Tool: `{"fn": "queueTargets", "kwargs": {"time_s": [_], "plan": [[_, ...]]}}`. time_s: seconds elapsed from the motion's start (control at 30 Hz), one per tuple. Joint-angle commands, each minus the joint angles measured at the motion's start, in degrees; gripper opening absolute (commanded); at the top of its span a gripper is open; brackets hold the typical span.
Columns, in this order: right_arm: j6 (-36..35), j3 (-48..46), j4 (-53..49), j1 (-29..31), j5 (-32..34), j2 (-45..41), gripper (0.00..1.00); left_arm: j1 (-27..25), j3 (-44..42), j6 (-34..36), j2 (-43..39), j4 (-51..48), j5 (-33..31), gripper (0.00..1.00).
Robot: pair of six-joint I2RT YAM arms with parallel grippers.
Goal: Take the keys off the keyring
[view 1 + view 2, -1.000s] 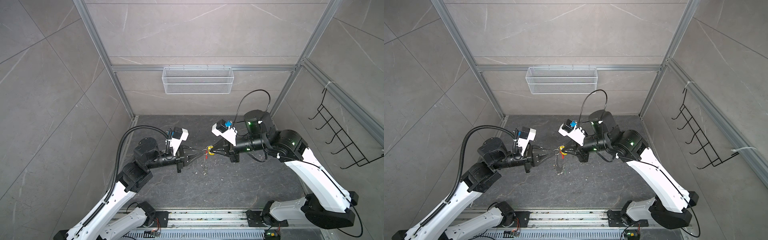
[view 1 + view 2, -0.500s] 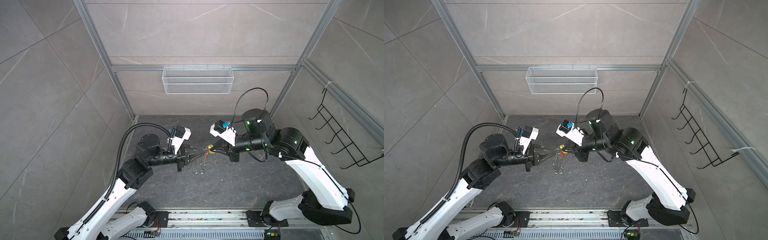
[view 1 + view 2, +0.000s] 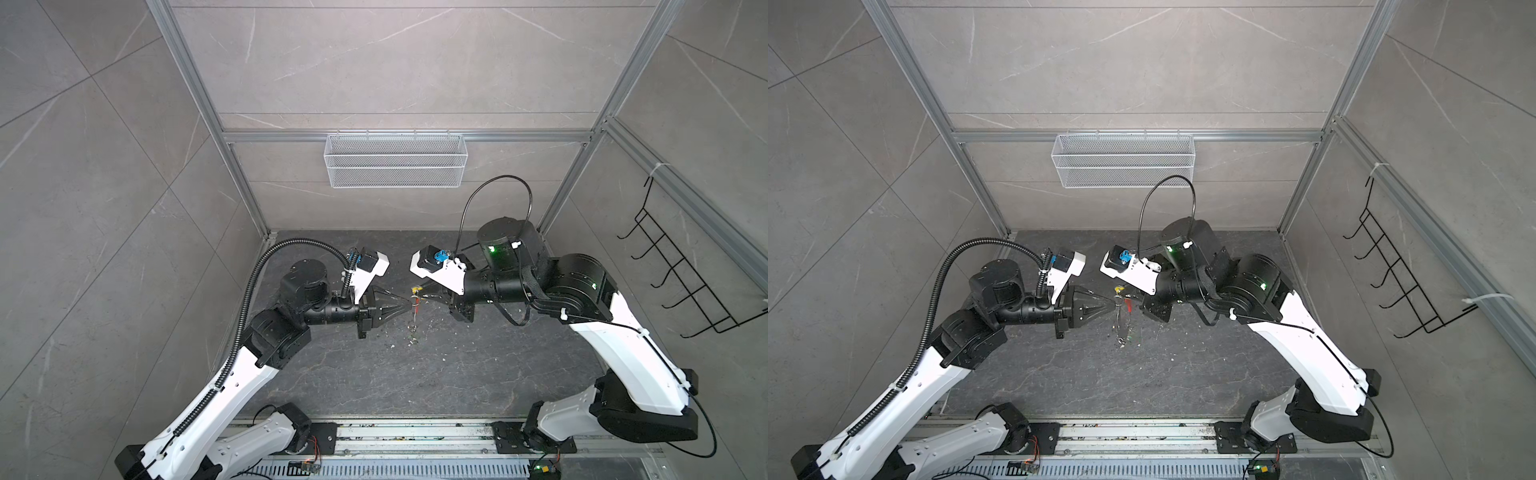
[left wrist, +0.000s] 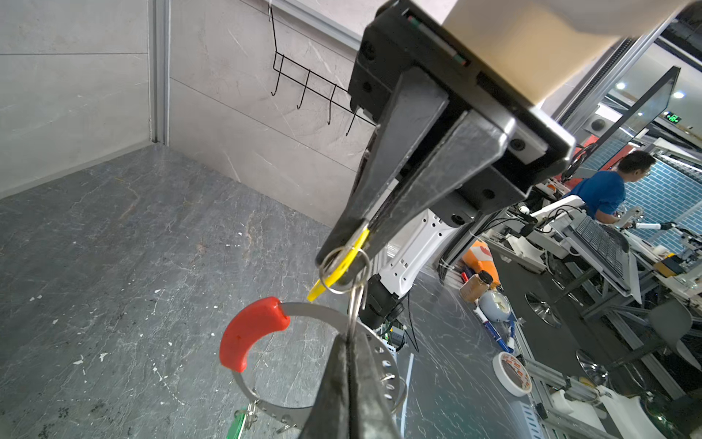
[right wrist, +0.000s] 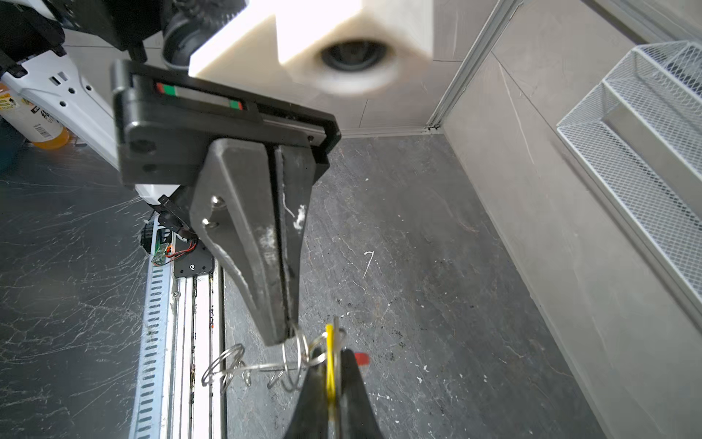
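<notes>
Keyring (image 4: pixel 307 309) held in mid-air above a dark stone floor (image 4: pixel 114 247).
The right gripper (image 4: pixel 343 245) is clamped tight on the yellow key tag (image 5: pixel 330 365). The left gripper (image 4: pixel 350 338) is pinched together on a thin silver ring (image 4: pixel 354 304) at the keyring's band. The red sleeve (image 4: pixel 250 330) and green key tag (image 4: pixel 237 423) hang free.

White shells and black joints on left arm (image 3: pixel 232 386) and right arm (image 3: pixel 615 353); ribbed black hose (image 3: pixel 249 291) along the left; left end effector (image 3: pixel 409 306) and right end effector (image 3: pixel 428 295) black, wedge-shaped.
</notes>
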Motion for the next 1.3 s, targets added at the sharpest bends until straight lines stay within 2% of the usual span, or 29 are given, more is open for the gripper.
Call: {"fn": "queueTargets", "kwargs": {"time_s": [0.0,0.3,0.47,0.5,0.6,0.7,0.87,1.0,1.27], "plan": [[-2.5,3.4,0.6,1.2,1.9,1.4,0.00,0.2,1.6,1.1,0.2,-1.0,2.2,0.00],[-2.4,2.6,1.7,2.8,3.9,2.2,0.00,0.2,-0.1,-1.6,-1.2,4.5,1.6,0.00],[-1.6,-0.2,4.3,2.8,6.3,-0.1,0.00,0.2,-0.5,-2.2,-3.6,3.0,0.6,0.00],[-1.4,-1.0,4.8,2.9,6.7,-0.5,0.00,0.2,-0.7,-2.2,-4.5,3.0,0.5,0.01],[-0.8,-3.1,6.3,2.9,6.7,-1.7,0.00,0.2,-1.6,-0.7,-7.1,1.4,-2.3,0.18],[-0.2,-5.2,7.9,2.9,5.5,-2.8,0.00,0.2,-3.1,0.8,-8.8,1.4,-5.8,0.27],[-0.1,-7.0,8.8,2.7,2.9,-3.8,0.00,0.2,-6.5,1.8,-9.6,6.4,-9.0,0.34],[0.1,-7.3,8.8,1.7,-1.8,-4.3,0.00,0.2,-9.1,2.1,-9.8,12.3,-10.8,0.40],[0.9,-8.8,9.0,-1.0,-8.8,-5.1,0.00,0.2,-10.7,1.8,-9.2,19.5,-9.7,0.46]]}}
